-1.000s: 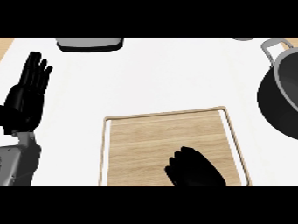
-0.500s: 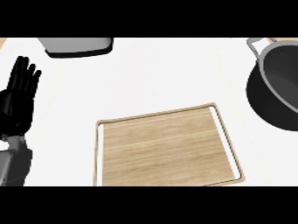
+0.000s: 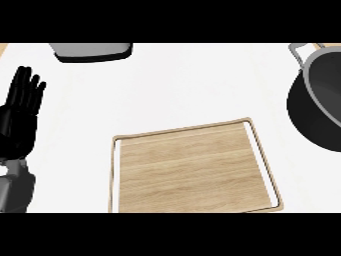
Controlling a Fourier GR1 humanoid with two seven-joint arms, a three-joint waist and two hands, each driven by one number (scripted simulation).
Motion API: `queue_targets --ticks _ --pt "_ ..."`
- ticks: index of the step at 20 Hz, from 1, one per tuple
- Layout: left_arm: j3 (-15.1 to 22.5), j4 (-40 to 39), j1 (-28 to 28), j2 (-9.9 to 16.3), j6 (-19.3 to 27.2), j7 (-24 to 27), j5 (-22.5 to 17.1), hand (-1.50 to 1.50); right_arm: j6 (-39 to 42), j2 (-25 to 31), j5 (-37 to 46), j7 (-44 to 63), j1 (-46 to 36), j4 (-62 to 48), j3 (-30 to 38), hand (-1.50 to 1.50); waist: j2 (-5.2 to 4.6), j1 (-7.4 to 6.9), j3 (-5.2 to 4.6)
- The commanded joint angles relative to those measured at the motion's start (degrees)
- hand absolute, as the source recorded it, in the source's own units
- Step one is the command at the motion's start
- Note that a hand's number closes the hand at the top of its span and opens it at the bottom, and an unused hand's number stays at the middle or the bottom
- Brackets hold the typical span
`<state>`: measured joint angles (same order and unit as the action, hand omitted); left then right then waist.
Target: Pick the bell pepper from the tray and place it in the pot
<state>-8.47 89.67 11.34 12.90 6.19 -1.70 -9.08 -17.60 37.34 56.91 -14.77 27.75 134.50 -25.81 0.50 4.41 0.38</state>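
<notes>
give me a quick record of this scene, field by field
tray: wooden tray at lower centre, nothing showing on it
pot: dark pot at right edge, partly cut off
bell pepper: not visible
left robot hand: left robot hand open, fingers up, at left edge
right robot hand: not in view
other: grey object at top, partly cut off
surface: white counter

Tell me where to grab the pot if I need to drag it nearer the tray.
Take the pot by the grey loop handle sticking out from its rim at the far left. It is the only narrow part showing; the body looks too wide to curl fingers round. Come from above, probably with the right hand, which is out of view now.
</notes>
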Motion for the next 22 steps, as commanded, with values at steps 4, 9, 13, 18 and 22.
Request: queue_targets --ticks 4,9,13,18,22 --pt "1.4 0.6 1.9 -0.7 0.3 -0.6 0.6 0.00 -2.0 3.3 -18.7 -1.2 3.0 -0.1 14.9 1.50 -0.68 -1.58 0.13" --pt "2.0 -0.5 1.5 -0.6 -1.6 0.4 0.1 0.00 1.3 8.2 -33.5 -5.7 -1.7 -9.9 28.9 1.50 -0.93 -3.51 -0.10" --pt "2.2 -0.4 4.2 -0.3 -0.5 -1.8 0.7 0.00 6.7 11.8 -47.6 -12.3 -7.8 -21.6 38.6 1.50 -0.86 -4.17 -0.09" --pt "4.2 1.4 3.4 -2.2 -0.5 -1.7 0.9 0.00 15.7 16.3 -56.8 -25.0 -16.9 -43.8 44.5 1.50 -1.03 -6.62 -0.07" --pt "5.2 -1.9 6.2 -3.3 -0.4 -1.2 1.7 0.00 19.9 18.1 -54.1 -35.0 -26.7 -61.3 41.5 1.50 -1.35 -7.01 -0.16"
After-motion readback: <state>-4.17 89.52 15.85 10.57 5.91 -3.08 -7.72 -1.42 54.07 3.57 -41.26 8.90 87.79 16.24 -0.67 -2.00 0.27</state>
